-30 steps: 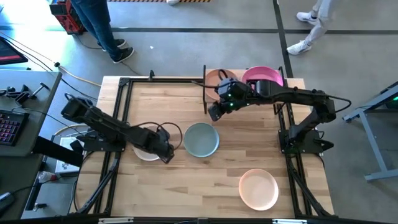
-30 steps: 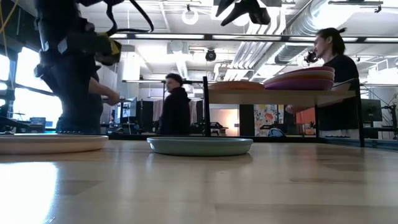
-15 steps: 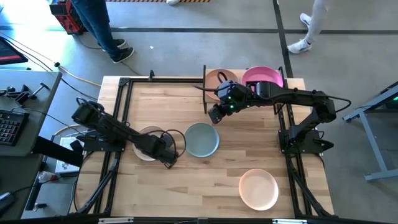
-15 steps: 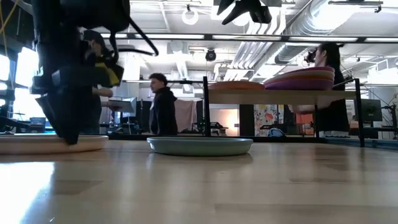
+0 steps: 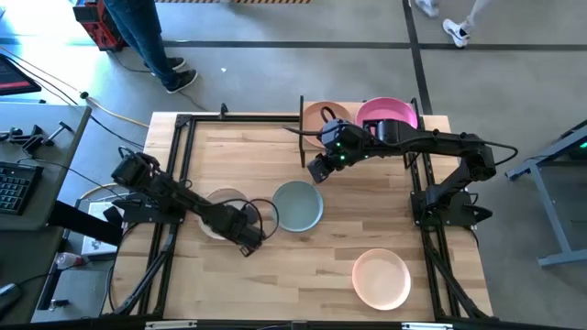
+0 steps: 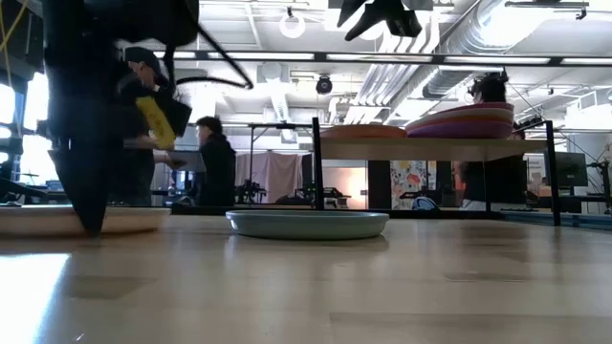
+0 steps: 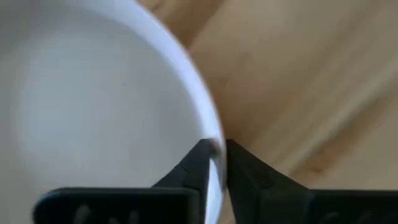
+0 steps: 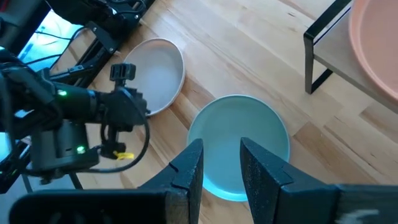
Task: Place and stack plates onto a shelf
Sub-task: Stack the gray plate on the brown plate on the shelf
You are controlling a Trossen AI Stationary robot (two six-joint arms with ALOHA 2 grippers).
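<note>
Left wrist view: left gripper pinches only the cream plate rim, thin bite, may slip on lifting; right gripper hangs open.

We see a light-wood table with visible grain and slight sheen, black metal frame rails, matte plates in cream, grey-teal and pale pink, and matte dark plastic-looking fingers.
</note>
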